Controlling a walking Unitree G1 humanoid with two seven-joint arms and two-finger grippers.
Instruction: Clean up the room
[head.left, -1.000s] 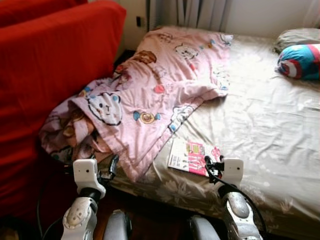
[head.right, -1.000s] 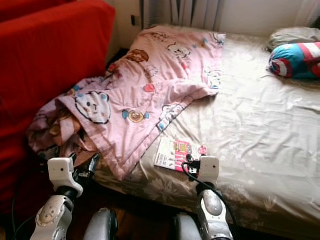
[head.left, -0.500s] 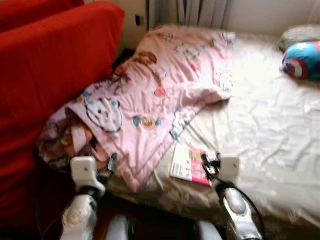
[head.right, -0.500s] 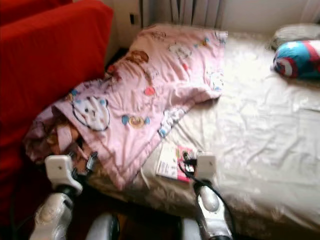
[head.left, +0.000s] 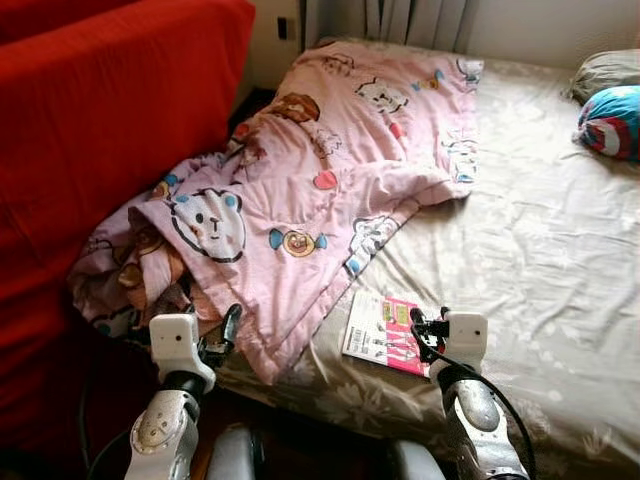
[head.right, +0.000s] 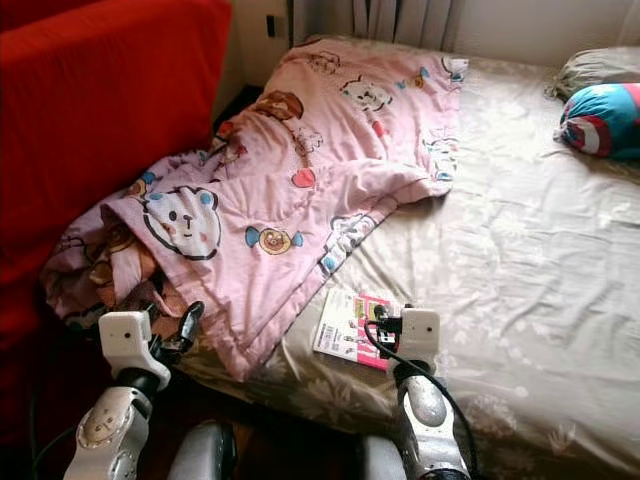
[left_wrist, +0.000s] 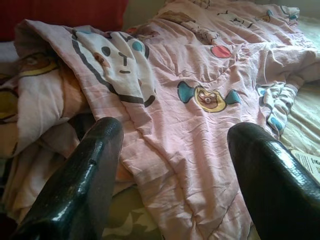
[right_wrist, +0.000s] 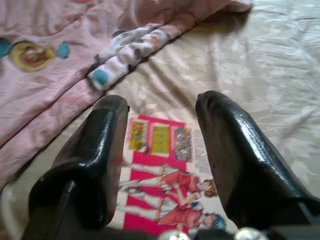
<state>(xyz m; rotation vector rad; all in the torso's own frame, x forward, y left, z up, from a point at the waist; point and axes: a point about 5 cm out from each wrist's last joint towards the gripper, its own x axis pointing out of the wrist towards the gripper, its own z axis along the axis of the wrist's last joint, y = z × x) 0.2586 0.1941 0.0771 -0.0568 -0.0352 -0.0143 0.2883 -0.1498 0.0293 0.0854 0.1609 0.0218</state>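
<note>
Pink blanket (head.left: 330, 170) w/ bear pics, bunched at bed (head.left: 560, 250) corner next to red sofa (head.left: 90, 130). Pink book (head.left: 383, 333) flat on bed sheet, just beside blanket edge. Right gripper (right_wrist: 162, 150) right above book, jaws wide, holding nothing. Left gripper (left_wrist: 175, 165) low by blanket's near edge, jaws wide too. Blue-red pillow (head.left: 612, 120) far back on bed.

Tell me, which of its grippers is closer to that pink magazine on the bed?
The right. The right gripper hangs open just over the pink magazine, at its near edge. The left gripper is off beside the pink blanket, open too.
</note>
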